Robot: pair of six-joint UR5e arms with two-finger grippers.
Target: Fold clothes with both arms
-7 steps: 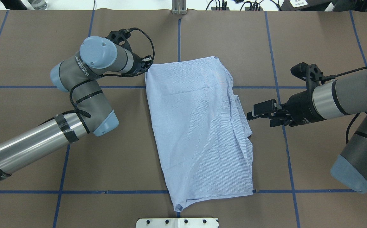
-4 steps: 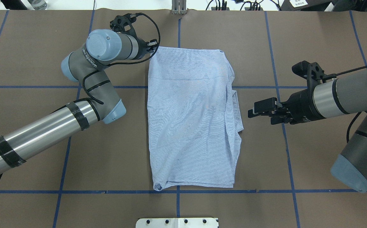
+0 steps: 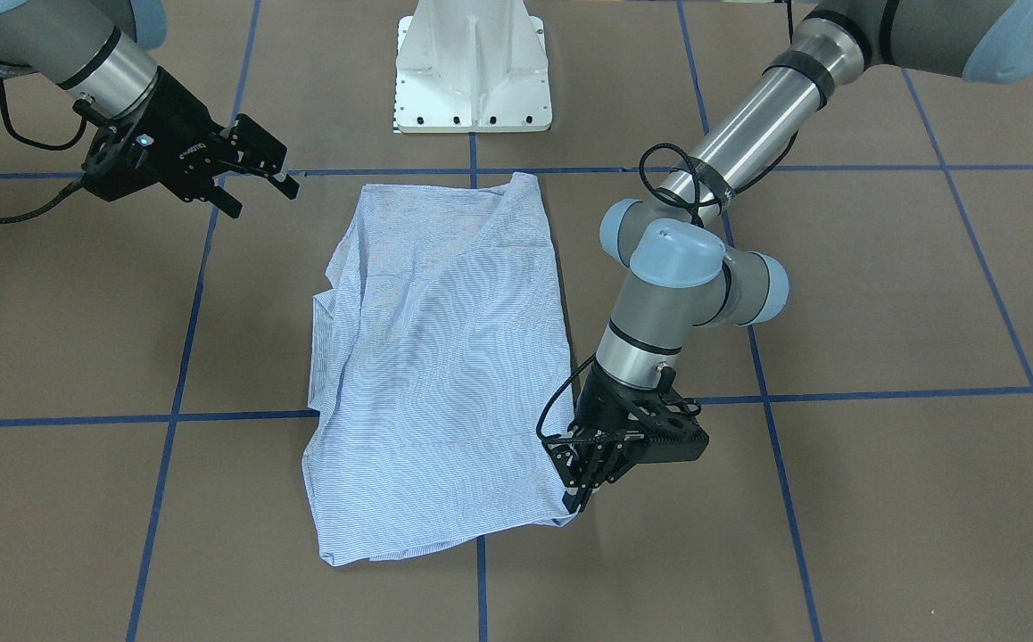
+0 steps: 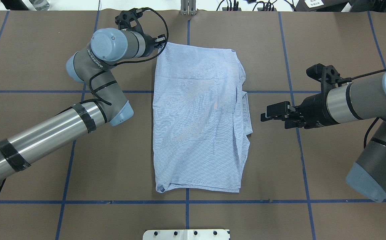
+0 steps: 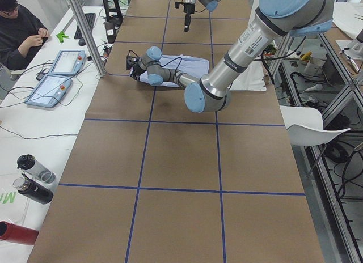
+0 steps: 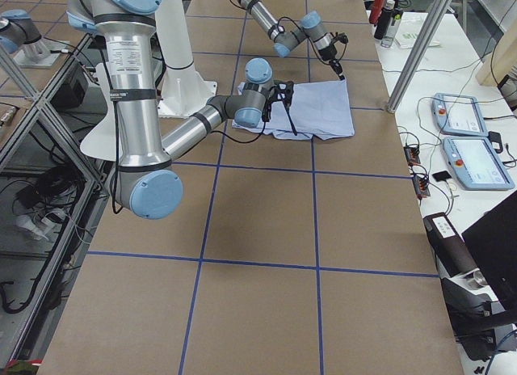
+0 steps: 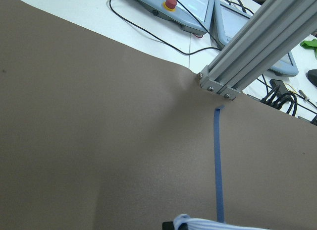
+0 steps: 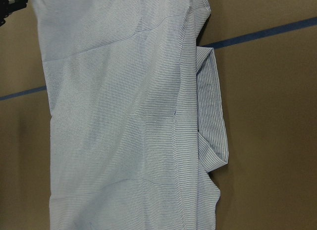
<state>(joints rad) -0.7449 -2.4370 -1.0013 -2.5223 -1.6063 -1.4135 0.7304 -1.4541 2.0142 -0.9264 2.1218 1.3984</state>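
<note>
The light blue-and-white striped shirt [image 4: 199, 116] lies folded into a tall rectangle in the middle of the brown table, with a sleeve fold sticking out on its right edge [image 4: 246, 106]. My left gripper [image 4: 161, 41] is shut on the shirt's far left corner; in the front-facing view it [image 3: 581, 499] pinches that corner a little above the table. The left wrist view shows only a bit of the held cloth [image 7: 208, 224]. My right gripper [image 4: 269, 118] is open and empty, a little right of the shirt's right edge and apart from it [image 3: 265, 189]. The right wrist view shows the shirt [image 8: 124, 116].
The white pedestal base [image 3: 472, 71] stands at the near edge behind the shirt. An aluminium post [image 4: 188, 8] stands at the far edge just beyond the left gripper. Blue tape lines [image 4: 66, 201] cross the table. Operator pendants [image 6: 468, 132] lie past the far edge.
My left gripper has pulled the shirt's far left corner away from the robot. The whole shirt slid toward the far edge and straightened. The right arm has barely moved.
</note>
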